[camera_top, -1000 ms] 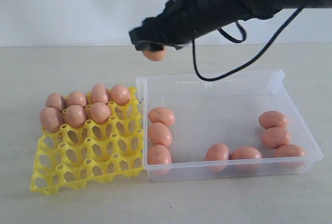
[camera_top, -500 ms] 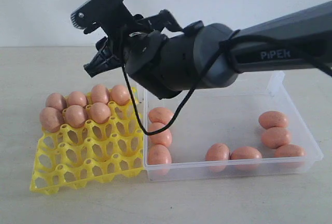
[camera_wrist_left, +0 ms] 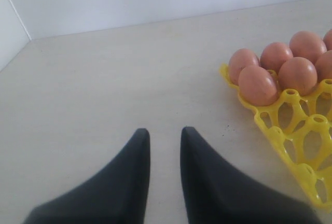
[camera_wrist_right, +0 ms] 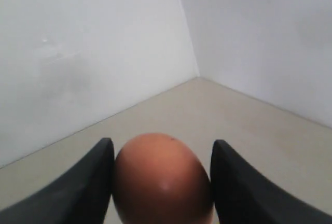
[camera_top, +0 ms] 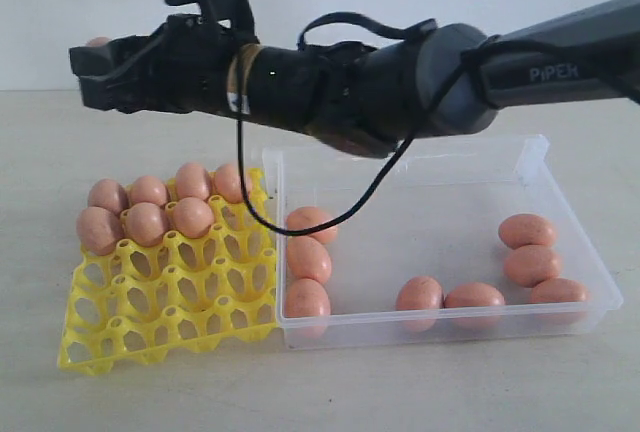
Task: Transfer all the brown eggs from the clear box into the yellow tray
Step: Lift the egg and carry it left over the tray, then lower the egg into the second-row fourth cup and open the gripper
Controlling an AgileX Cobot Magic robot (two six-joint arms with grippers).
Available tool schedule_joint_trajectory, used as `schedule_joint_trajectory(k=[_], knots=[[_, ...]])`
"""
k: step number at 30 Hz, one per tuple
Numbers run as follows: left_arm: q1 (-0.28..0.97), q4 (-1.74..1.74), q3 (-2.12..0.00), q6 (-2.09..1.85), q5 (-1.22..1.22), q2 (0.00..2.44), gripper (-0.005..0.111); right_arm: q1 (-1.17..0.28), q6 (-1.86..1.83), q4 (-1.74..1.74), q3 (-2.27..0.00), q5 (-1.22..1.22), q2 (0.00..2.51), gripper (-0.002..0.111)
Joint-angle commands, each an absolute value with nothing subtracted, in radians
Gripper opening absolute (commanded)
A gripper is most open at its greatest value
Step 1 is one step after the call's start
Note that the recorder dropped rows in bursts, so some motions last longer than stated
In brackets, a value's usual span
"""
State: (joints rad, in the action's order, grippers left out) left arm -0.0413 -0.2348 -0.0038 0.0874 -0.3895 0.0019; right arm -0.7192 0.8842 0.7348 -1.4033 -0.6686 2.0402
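Note:
My right gripper (camera_top: 88,74) reaches across to the left and hangs high above the yellow tray's (camera_top: 165,297) far-left corner. Its jaws are shut on a brown egg (camera_wrist_right: 162,180), which fills the space between the fingers (camera_wrist_right: 83,182); only a sliver of that egg (camera_top: 97,42) shows in the exterior view. Several brown eggs (camera_top: 190,217) sit in the tray's back cups. The clear box (camera_top: 430,167) holds three eggs (camera_top: 308,258) along its left wall and several more (camera_top: 530,264) at its front right. My left gripper (camera_wrist_left: 165,133) hovers low over bare table beside the tray (camera_wrist_left: 290,130), with a narrow empty gap between its fingers.
The right arm's black body (camera_top: 400,92) and its looping cable (camera_top: 350,202) hang over the box's back-left corner. A white wall stands behind the table. The tray's front rows of cups (camera_top: 190,322) hold nothing.
The right arm has swung left with the egg, from above the box's back-left corner to above the tray's far-left side, turning its wrist on the way. Eggs in tray and box are unmoved.

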Motion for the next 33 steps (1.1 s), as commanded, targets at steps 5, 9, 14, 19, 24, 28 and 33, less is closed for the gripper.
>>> schedule_joint_trajectory(k=[5, 9, 14, 19, 24, 28, 33], knots=[[-0.036, -0.233, 0.000, 0.089, -0.382, 0.000, 0.022, -0.622, 1.177, 1.140, -1.407, -0.670, 2.048, -0.001], [-0.036, -0.233, 0.000, 0.089, -0.382, 0.000, 0.022, -0.627, 1.204, 1.210, -1.407, -0.674, 2.052, -0.001], [-0.036, -0.233, 0.000, 0.089, -0.382, 0.000, 0.022, -0.627, 1.238, 1.245, -1.407, -0.610, 2.117, -0.001], [-0.036, -0.233, 0.000, 0.089, -0.382, 0.000, 0.022, -0.629, 1.273, 1.264, -1.407, -0.640, 2.175, -0.001], [-0.036, -0.233, 0.000, 0.089, -0.382, 0.000, 0.022, -0.626, 1.256, 1.262, -1.407, -0.534, 2.184, -0.001], [-0.036, -0.233, 0.000, 0.089, -0.382, 0.000, 0.022, -0.628, 1.265, 1.266, -1.407, -0.488, 2.184, -0.001], [-0.036, -0.233, 0.000, 0.089, -0.382, 0.000, 0.022, -0.628, 1.272, 1.285, -1.407, -0.459, 2.184, -0.001]])
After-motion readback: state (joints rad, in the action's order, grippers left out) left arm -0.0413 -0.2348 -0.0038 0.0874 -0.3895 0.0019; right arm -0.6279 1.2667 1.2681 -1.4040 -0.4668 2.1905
